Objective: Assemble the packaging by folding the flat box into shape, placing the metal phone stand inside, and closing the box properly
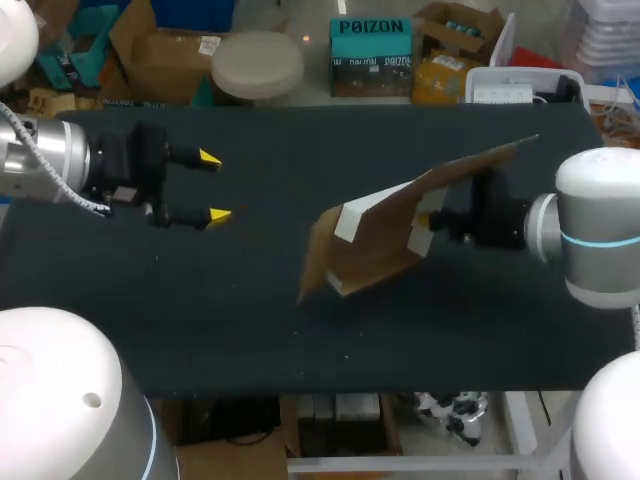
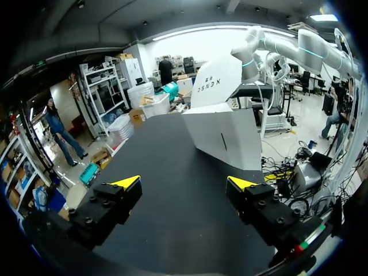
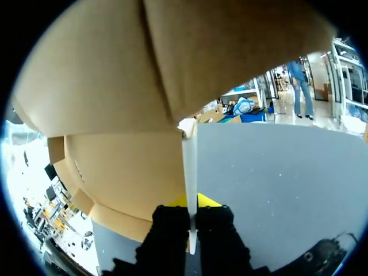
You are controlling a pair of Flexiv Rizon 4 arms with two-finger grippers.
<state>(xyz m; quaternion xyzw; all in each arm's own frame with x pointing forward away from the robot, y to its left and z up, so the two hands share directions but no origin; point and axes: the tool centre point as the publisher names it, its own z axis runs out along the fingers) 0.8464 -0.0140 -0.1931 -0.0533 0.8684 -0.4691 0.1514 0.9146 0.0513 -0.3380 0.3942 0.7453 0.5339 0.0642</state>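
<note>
At mid-table, right end effector [image 3: 190, 202] clamps the box [image 1: 378, 232] panel edge; left end effector [image 1: 213, 187] apart, well clear.

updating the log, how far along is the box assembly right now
Early. Done: the box is partly opened, not flat. In hand: the right end effector is shut on one panel, holding the box tilted; the left end effector is open, apart from it. Left: finish folding, put the phone stand in (none in view), close the flaps.
</note>
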